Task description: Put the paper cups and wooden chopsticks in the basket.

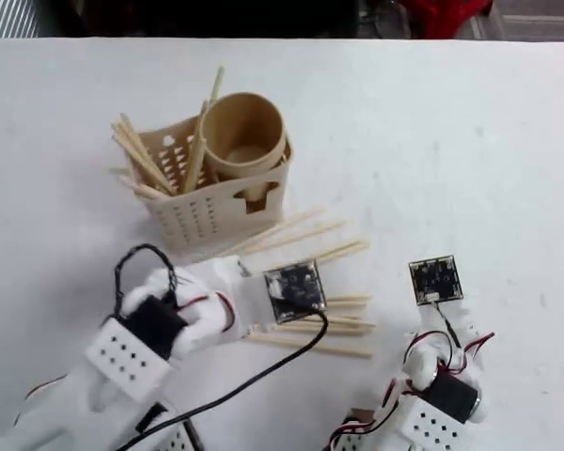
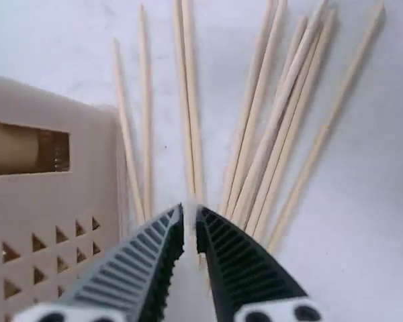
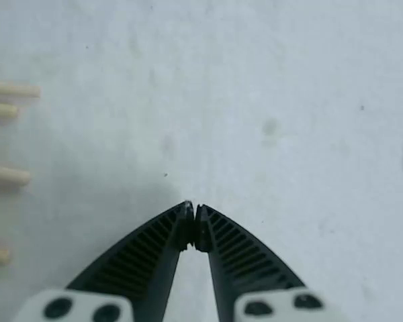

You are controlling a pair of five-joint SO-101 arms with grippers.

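Just ahead of the left fingers, chopsticks fanned beside the basket

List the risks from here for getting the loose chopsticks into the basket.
1. The loose chopsticks lie bunched and overlapping right at the left tool, so a grab may take several or scatter them.
2. The basket stands close beside that tool. A careless lift could knock it and unsettle the paper cup inside.
3. The leaning chopsticks in the basket jut over its rim, so adding more may push them out.
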